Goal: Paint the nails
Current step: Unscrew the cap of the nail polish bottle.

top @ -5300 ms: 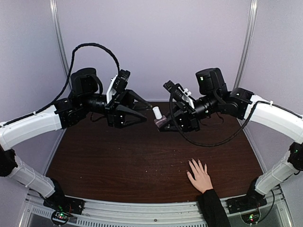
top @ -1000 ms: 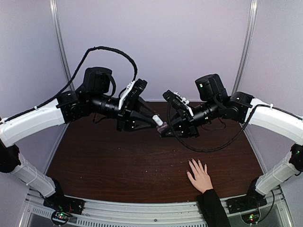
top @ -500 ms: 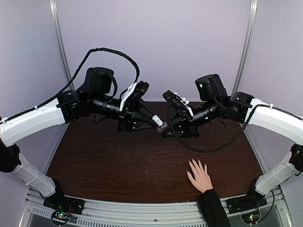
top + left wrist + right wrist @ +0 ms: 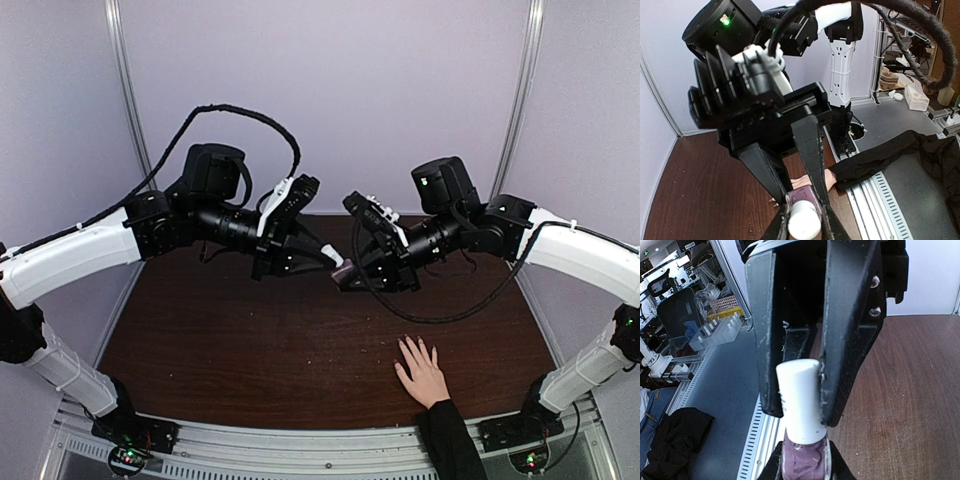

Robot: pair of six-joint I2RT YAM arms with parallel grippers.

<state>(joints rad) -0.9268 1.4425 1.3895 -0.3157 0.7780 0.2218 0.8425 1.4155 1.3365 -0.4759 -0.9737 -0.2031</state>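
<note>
Human hand flat on dark table

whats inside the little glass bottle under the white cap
The bottle shows dull purple polish through its clear glass. The white cap is on, so whatever sits in the neck or under the cap is hidden.

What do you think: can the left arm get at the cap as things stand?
Likely yes. The left gripper has its jaws on both sides of the cap, with nothing between. The right gripper holds the bottle below it. Whether the jaws pinch it, I cannot tell.
</note>
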